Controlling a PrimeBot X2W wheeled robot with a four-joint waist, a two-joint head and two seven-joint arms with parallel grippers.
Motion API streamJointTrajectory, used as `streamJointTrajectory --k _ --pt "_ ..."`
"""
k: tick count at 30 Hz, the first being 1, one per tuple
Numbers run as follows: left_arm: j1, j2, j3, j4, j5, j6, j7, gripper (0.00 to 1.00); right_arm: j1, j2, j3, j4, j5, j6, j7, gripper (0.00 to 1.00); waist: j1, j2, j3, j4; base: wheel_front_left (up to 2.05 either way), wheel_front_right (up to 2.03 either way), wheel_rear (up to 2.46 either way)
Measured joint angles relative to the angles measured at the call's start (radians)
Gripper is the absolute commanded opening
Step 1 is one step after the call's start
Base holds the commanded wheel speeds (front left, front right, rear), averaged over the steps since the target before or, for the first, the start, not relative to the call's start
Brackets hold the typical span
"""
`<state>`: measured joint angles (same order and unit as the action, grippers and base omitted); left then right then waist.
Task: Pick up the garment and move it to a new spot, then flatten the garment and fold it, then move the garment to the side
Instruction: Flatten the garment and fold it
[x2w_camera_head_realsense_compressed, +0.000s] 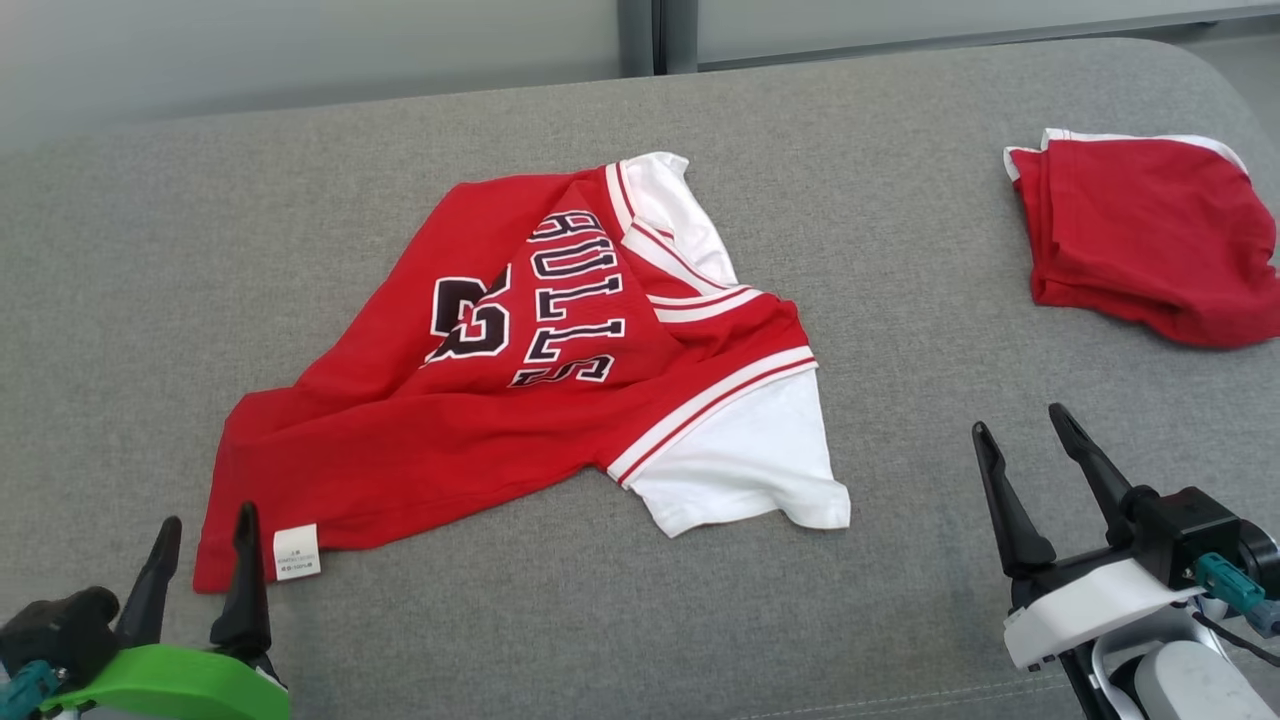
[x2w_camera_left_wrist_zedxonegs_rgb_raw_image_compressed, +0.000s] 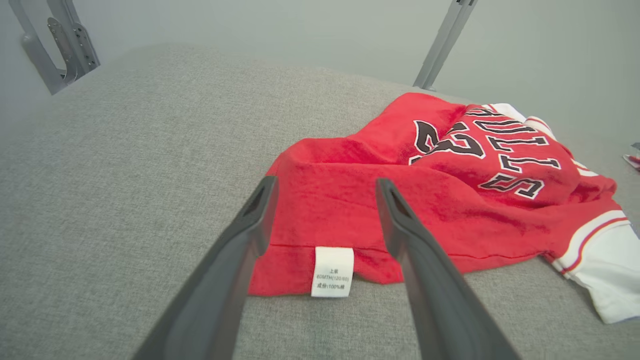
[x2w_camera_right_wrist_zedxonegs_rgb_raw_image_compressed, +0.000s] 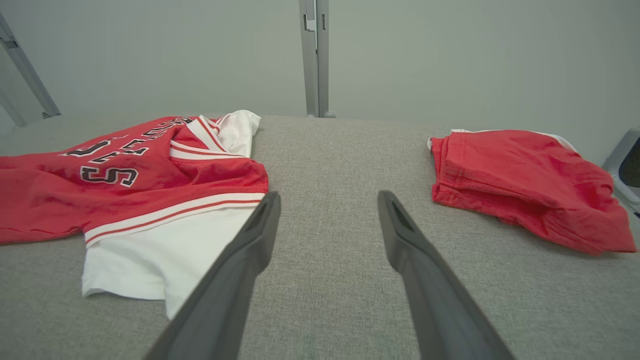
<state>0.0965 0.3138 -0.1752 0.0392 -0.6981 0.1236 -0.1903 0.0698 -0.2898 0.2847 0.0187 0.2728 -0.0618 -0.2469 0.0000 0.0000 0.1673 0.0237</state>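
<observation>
Left hand (x2w_camera_head_realsense_compressed: 207, 520) spread wide and empty, fingertips at the near hem of the crumpled red jersey (x2w_camera_head_realsense_compressed: 520, 400), white label (x2w_camera_head_realsense_compressed: 296, 552) just beside them, right hand (x2w_camera_head_realsense_compressed: 1020, 425) wide open, empty, jersey to its left, folded red garment (x2w_camera_head_realsense_compressed: 1150, 235) ahead, grey cushion (x2w_camera_head_realsense_compressed: 900, 300) beneath.

The head view looks down on the cushion (x2w_camera_head_realsense_compressed: 900, 300) from its near edge. Both wrist views sit low at that edge, facing the far edge, the left one close to the jersey (x2w_camera_left_wrist_zedxonegs_rgb_raw_image_compressed: 350, 215). All three views share the jersey.
</observation>
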Motion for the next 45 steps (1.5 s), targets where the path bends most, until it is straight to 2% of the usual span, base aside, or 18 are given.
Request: streamJointTrajectory --k 10,22,36,41,45 --pt "0.082 0.007 -0.022 -0.025 0.034 0.0 -0.014 1.0 0.051 0.004 0.01 0.01 0.0 0.0 0.0 1.0 0.0 0.0 -0.068 0.002 0.0 0.0 0.0" --pt "0.142 0.011 0.004 -0.036 0.05 0.0 -0.022 1.0 0.084 0.003 0.038 0.003 0.0 0.002 0.001 1.0 0.0 0.0 -0.123 0.044 0.0 0.0 0.0" --pt "0.176 0.011 0.02 -0.061 0.05 0.0 -0.023 1.0 0.086 -0.001 0.047 -0.019 -0.001 0.003 0.012 1.0 0.0 0.0 -0.107 0.069 0.0 0.0 0.0" --pt "0.181 0.011 0.015 -0.081 0.05 0.0 -0.021 1.0 0.086 -0.001 0.054 -0.025 -0.001 0.009 0.031 1.0 0.0 0.0 -0.098 0.072 0.0 0.0 0.0" --pt "0.179 0.012 -0.003 -0.087 0.051 -0.002 -0.012 1.0 0.085 -0.003 0.084 -0.014 -0.002 0.027 0.057 1.0 0.0 0.0 -0.077 0.075 0.0 0.0 0.0"
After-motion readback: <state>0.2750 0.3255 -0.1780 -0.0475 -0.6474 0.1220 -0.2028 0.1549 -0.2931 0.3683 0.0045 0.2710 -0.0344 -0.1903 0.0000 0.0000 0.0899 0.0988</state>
